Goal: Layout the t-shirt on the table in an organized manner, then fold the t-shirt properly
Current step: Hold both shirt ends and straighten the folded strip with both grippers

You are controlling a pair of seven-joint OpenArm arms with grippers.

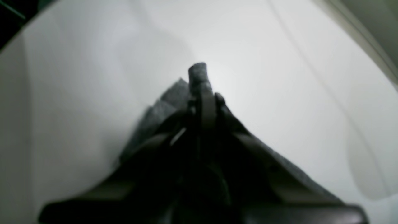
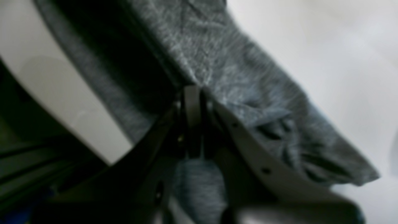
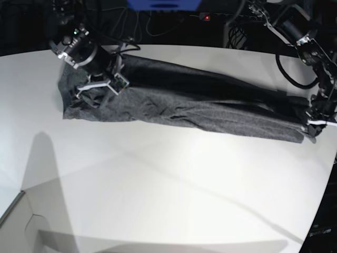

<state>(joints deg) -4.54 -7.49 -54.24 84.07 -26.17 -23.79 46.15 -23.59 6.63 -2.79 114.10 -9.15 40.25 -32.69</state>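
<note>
The dark heather-grey t-shirt [image 3: 200, 103] lies as a long stretched band across the far half of the white table [image 3: 168, 184]. My right gripper [image 3: 101, 84] is at the band's left end in the base view, and my left gripper [image 3: 310, 126] is at its right end. In the left wrist view the left gripper [image 1: 203, 96] is shut on the t-shirt, with a nub of cloth [image 1: 198, 73] poking past the tips. In the right wrist view the right gripper [image 2: 192, 93] is shut on a fold of the t-shirt [image 2: 248, 93], which hangs off to the right.
Behind the table are dark surroundings with cables, a blue object [image 3: 163, 4] and a small red light [image 3: 207, 17]. A pale angled panel [image 3: 21, 221] sits at the near left corner. The table's straight right edge runs close to the right of the left gripper.
</note>
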